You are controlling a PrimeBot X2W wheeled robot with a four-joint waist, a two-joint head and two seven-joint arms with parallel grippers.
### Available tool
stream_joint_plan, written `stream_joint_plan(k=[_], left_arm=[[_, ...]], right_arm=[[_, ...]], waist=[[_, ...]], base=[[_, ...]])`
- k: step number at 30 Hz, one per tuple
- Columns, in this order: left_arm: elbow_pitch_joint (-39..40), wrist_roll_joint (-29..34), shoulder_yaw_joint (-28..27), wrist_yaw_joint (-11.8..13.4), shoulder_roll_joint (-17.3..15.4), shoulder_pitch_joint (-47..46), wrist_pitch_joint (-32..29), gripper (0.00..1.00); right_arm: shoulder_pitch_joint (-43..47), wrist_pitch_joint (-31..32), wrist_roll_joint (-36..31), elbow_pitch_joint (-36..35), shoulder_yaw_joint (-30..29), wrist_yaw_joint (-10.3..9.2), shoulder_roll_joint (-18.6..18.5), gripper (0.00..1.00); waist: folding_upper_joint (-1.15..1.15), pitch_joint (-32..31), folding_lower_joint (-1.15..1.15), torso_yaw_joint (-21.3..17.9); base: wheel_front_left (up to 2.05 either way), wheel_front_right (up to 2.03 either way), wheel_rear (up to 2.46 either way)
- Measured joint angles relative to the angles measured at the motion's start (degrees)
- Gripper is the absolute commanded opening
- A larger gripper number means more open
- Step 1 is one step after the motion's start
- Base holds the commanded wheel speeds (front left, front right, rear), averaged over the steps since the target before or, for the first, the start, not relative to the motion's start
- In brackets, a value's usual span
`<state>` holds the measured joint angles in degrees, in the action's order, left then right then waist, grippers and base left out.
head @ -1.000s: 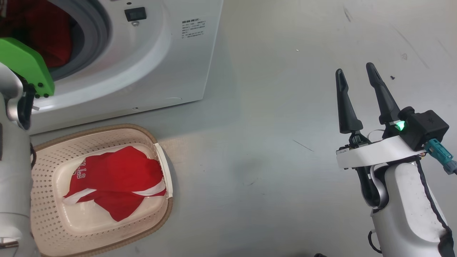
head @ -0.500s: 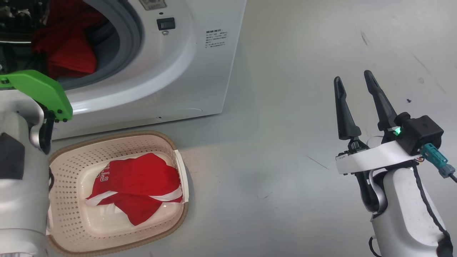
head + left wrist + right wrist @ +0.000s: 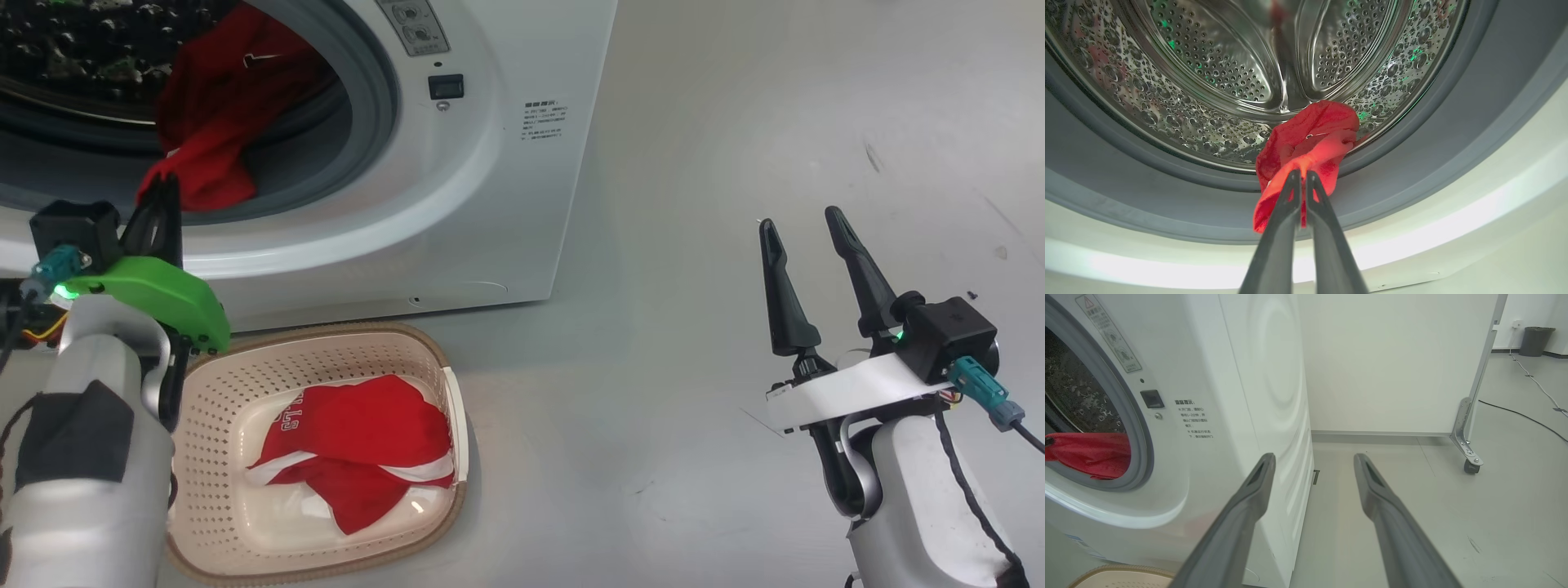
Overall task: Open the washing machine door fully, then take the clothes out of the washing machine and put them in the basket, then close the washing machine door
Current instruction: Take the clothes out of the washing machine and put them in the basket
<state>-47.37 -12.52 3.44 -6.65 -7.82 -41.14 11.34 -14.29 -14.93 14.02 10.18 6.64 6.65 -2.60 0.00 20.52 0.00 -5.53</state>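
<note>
Left gripper point(image 3: 1302, 174), clamped on a red jersey point(image 3: 1310, 130) at the near lip of the machine point(image 3: 506, 204), holds it ready for transfer to the basket point(image 3: 326, 332) on the floor in front; right gripper point(image 3: 804, 233) stands spread, clear, at right.

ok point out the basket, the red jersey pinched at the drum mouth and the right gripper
basket point(image 3: 326, 359): head view, far perforated wall
red jersey point(image 3: 1306, 134): left wrist view, middle of the bunched fabric
right gripper point(image 3: 799, 219): head view, midway between its spread tips
</note>
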Motion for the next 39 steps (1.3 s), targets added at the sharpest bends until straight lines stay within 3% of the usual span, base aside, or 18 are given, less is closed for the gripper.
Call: stream_joint_plan(k=[4, 16, 25, 39], left_arm=[[1.22, 0.20, 0.71, -0.20, 0.32, 2.92, 3.48, 0.00], [10.21, 1.81, 2.20, -0.21, 0.69, 9.37, 3.58, 0.00], [28.19, 3.01, 0.48, -0.21, 1.05, 10.72, 3.36, 0.00], [47.07, 4.99, -1.04, -0.20, 1.53, 14.38, 3.43, 0.00]], right_arm=[[0.86, -0.01, 0.03, 0.46, 0.30, 0.00, 0.00, 1.00], [3.67, -0.01, 0.49, 1.55, 1.13, 0.01, 0.00, 1.00], [4.30, 0.00, 0.62, 1.54, 1.63, 0.00, -0.01, 1.00], [4.33, -0.01, 1.00, 1.41, 1.70, -0.09, -0.02, 1.00]], waist=[[0.00, -1.79, 0.00, 1.10], [0.00, -7.19, 0.00, 3.75], [0.00, -9.68, 0.00, 5.07], [0.00, -10.16, 0.00, 5.33]], base=[[0.00, 0.00, 0.00], [0.00, 0.00, 0.00], [0.00, 0.00, 0.00], [0.00, 0.00, 0.00]])
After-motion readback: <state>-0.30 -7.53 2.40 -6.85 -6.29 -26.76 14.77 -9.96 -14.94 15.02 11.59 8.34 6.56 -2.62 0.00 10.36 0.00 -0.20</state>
